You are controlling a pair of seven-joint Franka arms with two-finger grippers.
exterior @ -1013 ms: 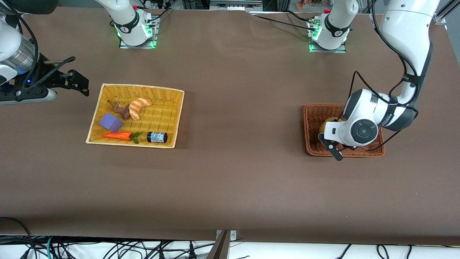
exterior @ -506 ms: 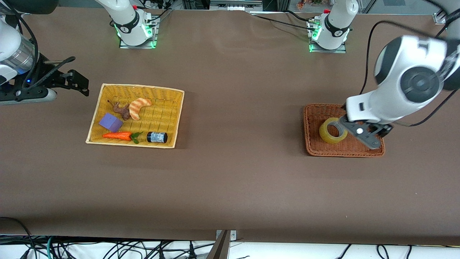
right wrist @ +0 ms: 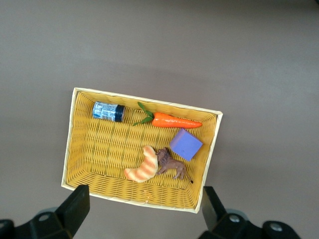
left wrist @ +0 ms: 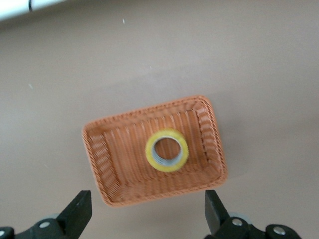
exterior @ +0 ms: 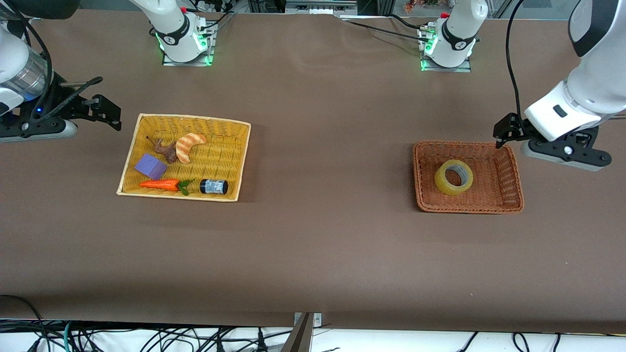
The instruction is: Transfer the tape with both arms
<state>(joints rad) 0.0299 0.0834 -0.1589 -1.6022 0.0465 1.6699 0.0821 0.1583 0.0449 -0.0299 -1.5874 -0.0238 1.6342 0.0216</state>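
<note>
Brown cloth covers the table (exterior: 323, 244), and we see a wide bare stretch of it between the 2 baskets and along the edge nearest the front camera; the tape (exterior: 454, 177) lies flat in the brown wicker basket (exterior: 513, 193) toward the left arm's end, ring opening upward, apart from all 4 walls, with nothing touching it; the left gripper (exterior: 500, 135) hangs in the air over the basket's corner farthest from the camera, fingers spread wide and empty, and its wrist view looks straight down on the roll (left wrist: 167, 149) between the 2 finger pads (left wrist: 79, 211); 1 second ago that gripper was down inside the basket on the tape, half a second ago it was lifting off beside the roll, and now it is up and clear, the tape left where it was set; the right gripper (exterior: 108, 111) waits in the air just outside the yellow basket (exterior: 242, 161) at the right arm's end, jaws open and empty, unmoved across the frames; that basket holds a carrot (exterior: 160, 184), a purple block (exterior: 150, 166), a croissant (exterior: 188, 145), a brown toy animal (exterior: 166, 149) and a small black jar (exterior: 213, 186), all unchanged.
</note>
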